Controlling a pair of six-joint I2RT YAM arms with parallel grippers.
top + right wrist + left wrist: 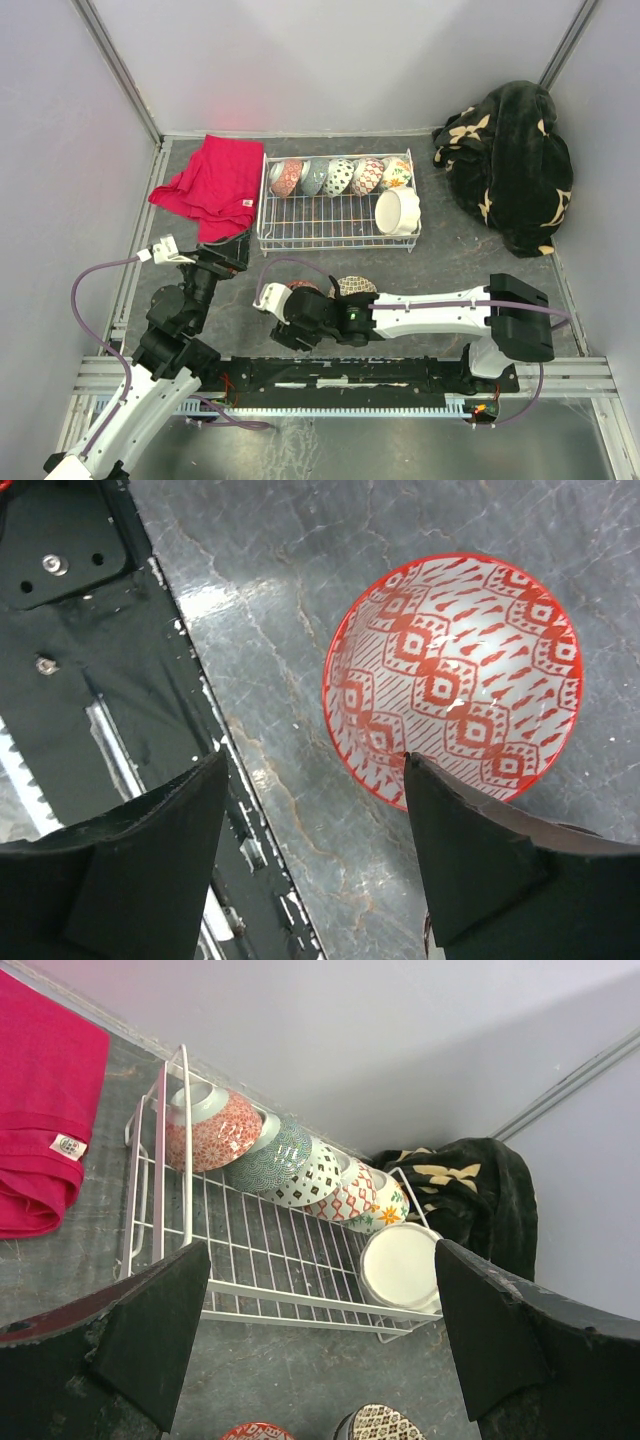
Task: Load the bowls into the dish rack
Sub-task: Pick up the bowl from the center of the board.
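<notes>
White wire dish rack [335, 228] holds five patterned bowls [340, 177] leaning in a row along its far side, plus a white bowl [397, 211] tipped at its right end. A red-lattice bowl [455, 675] sits upright on the tabletop [300, 630]. The right fingers [470, 860] are spread and just short of its rim. The left fingers [150, 1330] gape wide, empty.
</notes>
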